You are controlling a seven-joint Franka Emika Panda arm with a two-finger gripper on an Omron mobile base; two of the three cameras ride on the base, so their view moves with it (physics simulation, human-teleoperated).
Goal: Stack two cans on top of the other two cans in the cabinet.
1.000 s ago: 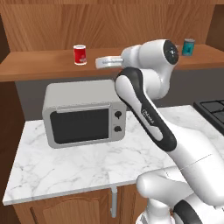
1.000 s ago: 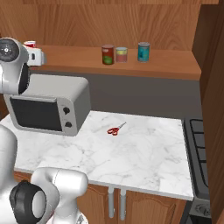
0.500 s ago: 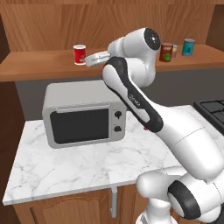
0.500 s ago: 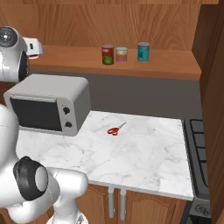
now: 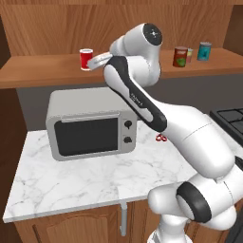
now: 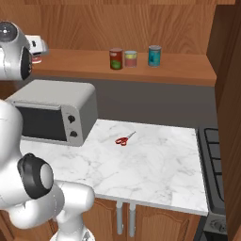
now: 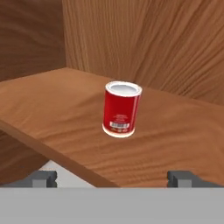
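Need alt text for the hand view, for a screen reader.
A bright red can with white rims stands upright on a wooden shelf, near the corner of a wood-panelled cabinet. The open end effector points at it from short of the shelf edge, not touching.

On the cabinet point(image 5: 42, 71) shelf board, toward its left end: one can point(image 5: 86, 59), upright, alone, well apart from the rest. Toward the right end: three cans in a row, near one another: dark can point(image 6: 116, 59) leftmost, pale can point(image 6: 131, 59) just beside it in the middle, third can point(image 6: 154, 55) rightmost, slightly apart. Below the shelf, on the counter point(image 6: 155, 169): microwave point(image 5: 90, 125) at left, against the back wall; scissors point(image 6: 124, 139) lay to its right, apart.
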